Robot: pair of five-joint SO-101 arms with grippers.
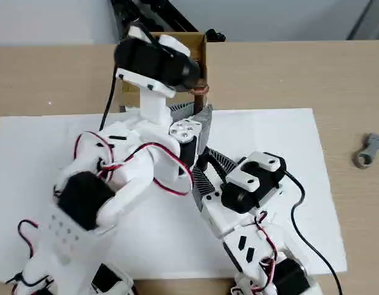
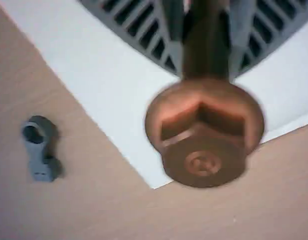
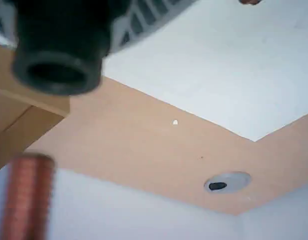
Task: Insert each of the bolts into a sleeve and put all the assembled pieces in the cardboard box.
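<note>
wooden table (image 1: 336,74) under white sheet (image 1: 269,138), pale wall (image 1: 54,18)

Bolt (image 2: 203,132): copper-toned metal, dull sheen, threaded shank.
Sleeve (image 3: 59,50): black, matt, plastic-looking.
Table (image 1: 300,74): smooth, matt wood grain.
Sheet (image 1: 269,132): white matt paper.
Cardboard box (image 1: 200,52), 12 o'clock: plain brown board.
Small part (image 1: 367,150), 3 o'clock: grey plastic.

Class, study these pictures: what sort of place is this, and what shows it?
Probably a robotics lab bench: a left arm and right arm with exposed wiring share a wooden table, the left end effector holds a copper bolt, and a cardboard box stands behind.
</note>
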